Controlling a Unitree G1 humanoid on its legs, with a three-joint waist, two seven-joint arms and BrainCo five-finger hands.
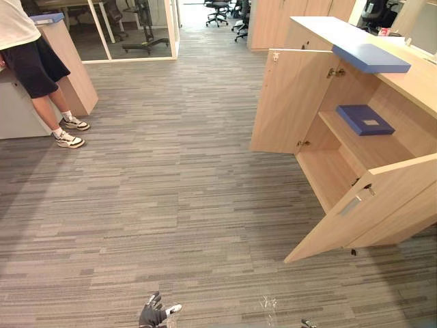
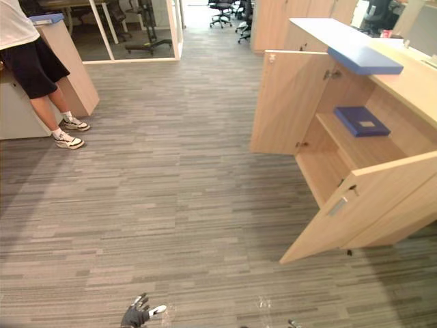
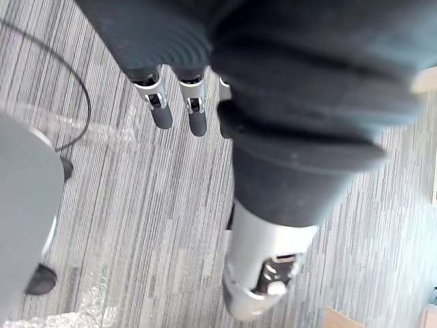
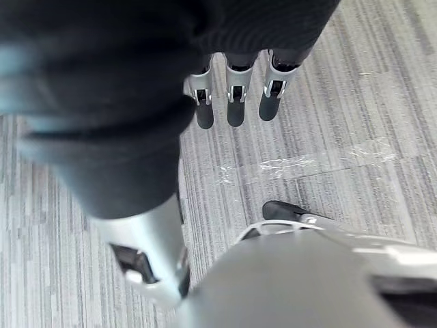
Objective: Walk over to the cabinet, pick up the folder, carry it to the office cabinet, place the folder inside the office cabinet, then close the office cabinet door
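Fingers (image 3: 162, 113) of left hand (image 1: 153, 316) and right hand (image 4: 235, 106) straight, empty, blue folder (image 1: 364, 119) well apart inside office cabinet (image 1: 293, 96)

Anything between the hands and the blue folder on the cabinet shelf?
Partly. The near door, swung open, juts over the carpet between the right hand and the folder on the shelf. Left of its free edge only bare carpet leads to the opening; the far door stands clear. The left hand hangs low, empty.
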